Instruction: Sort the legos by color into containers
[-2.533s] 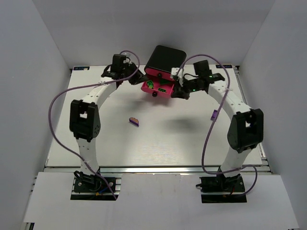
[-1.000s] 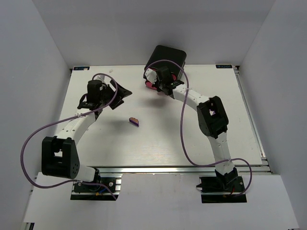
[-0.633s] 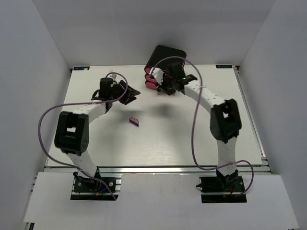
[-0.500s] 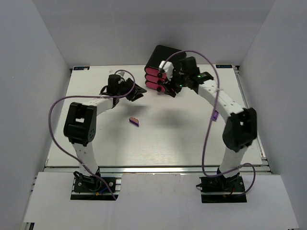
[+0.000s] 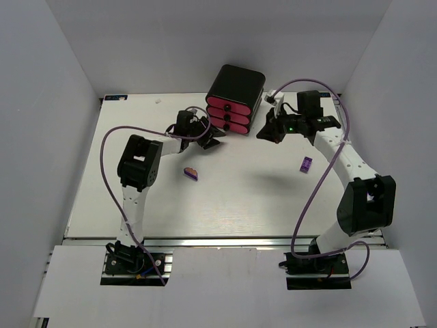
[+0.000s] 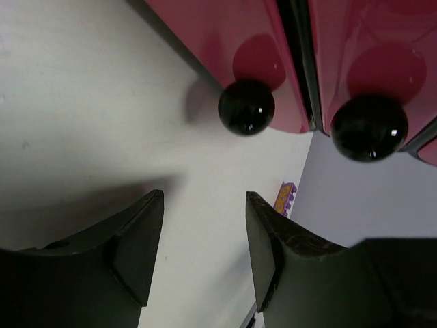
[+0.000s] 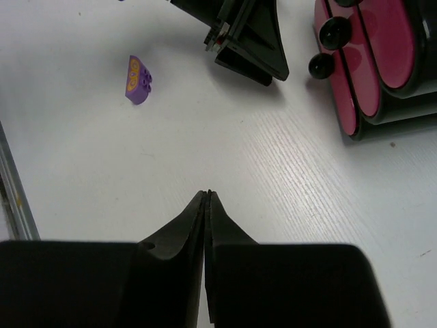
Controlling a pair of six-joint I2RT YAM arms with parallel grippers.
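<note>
The black box (image 5: 235,82) holds three pink drawers (image 5: 232,116), all pushed in, at the table's back middle. My left gripper (image 5: 213,141) is open and empty just left of the lowest drawer. In the left wrist view (image 6: 203,199) it sits a little short of that drawer's black knob (image 6: 246,107). My right gripper (image 5: 264,133) is shut and empty, right of the drawers, its tips (image 7: 207,194) over bare table. One purple lego (image 5: 191,173) lies mid-table and shows in the right wrist view (image 7: 138,80). Another (image 5: 306,163) lies at the right and also shows in the left wrist view (image 6: 285,198).
White walls close in the table on three sides. Purple cables (image 5: 102,164) loop beside each arm. A metal rail (image 7: 10,191) runs along the table's edge. The left gripper's fingers (image 7: 249,41) show near the drawers (image 7: 372,61) in the right wrist view.
A drawer that stood open with green bricks 2.5 s ago is now shut. My left gripper has moved right to the lowest drawer. My right gripper has swung away to the drawers' right.
</note>
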